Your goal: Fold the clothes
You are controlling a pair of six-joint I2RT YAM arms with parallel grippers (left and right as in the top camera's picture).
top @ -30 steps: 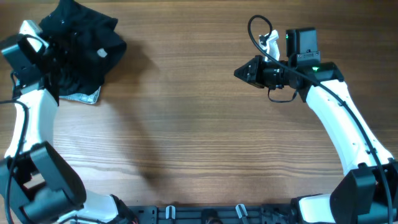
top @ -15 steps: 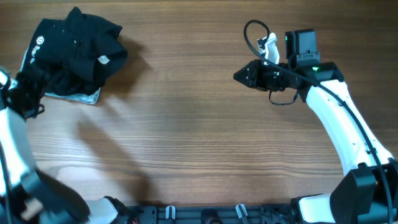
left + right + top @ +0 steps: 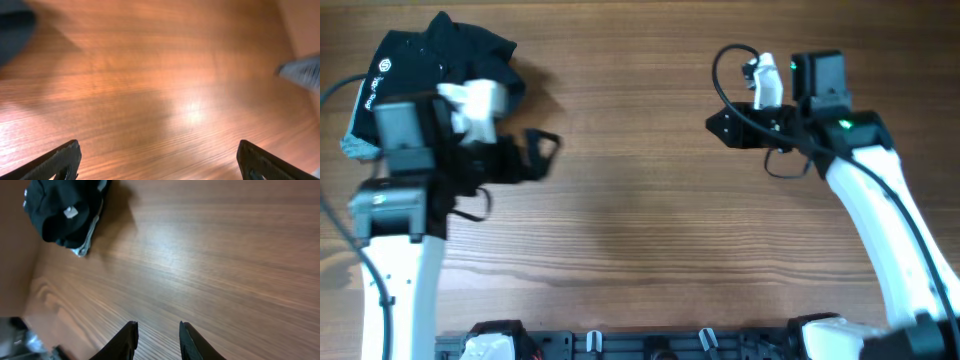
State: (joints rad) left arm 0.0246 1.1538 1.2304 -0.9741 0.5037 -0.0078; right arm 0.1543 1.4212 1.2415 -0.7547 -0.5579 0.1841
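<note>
The clothes are a crumpled black pile with a white label and a grey edge, lying at the table's far left corner. In the right wrist view the clothes show at the top left. My left gripper is to the right of the pile and apart from it, pointing right, wide open and empty. In the left wrist view my left gripper has only bare wood between its fingertips. My right gripper hovers at the far right, pointing left. In its own view my right gripper stands partly open with nothing between its fingers.
The wooden table stretches between the two arms. A black cable loops above my right wrist. A blurred grey shape sits at the right edge of the left wrist view.
My left arm has swung away from the clothes toward the table's middle, and its gripper has let go and opened wide. The right gripper has opened a little and shifted slightly right.
</note>
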